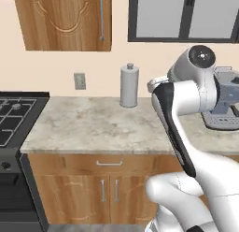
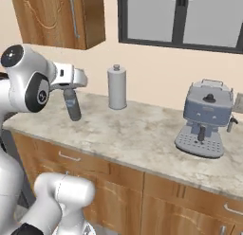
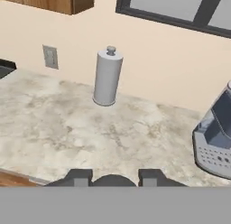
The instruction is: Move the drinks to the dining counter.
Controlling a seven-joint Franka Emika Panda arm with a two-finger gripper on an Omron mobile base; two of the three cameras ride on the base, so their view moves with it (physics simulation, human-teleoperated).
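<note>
In the right base view my gripper (image 2: 70, 93) points down above the left end of the marble counter, shut on a slim black cola bottle (image 2: 72, 107), one of the drinks. The bottle hangs slightly tilted from the fingers, its base just over the counter top (image 2: 142, 134). The hand view has the bottle's dark round top (image 3: 113, 180) sitting between my two fingertips (image 3: 79, 177), with the gripper (image 3: 115, 175) looking across the counter. The dining counter is out of view.
A tall grey canister with a knob (image 2: 116, 87) (image 1: 129, 85) stands against the back wall. A grey-blue coffee machine (image 2: 205, 118) is at the right. A black stove (image 1: 14, 119) borders the counter's left end. A wooden wall cabinet (image 1: 65, 20) hangs overhead.
</note>
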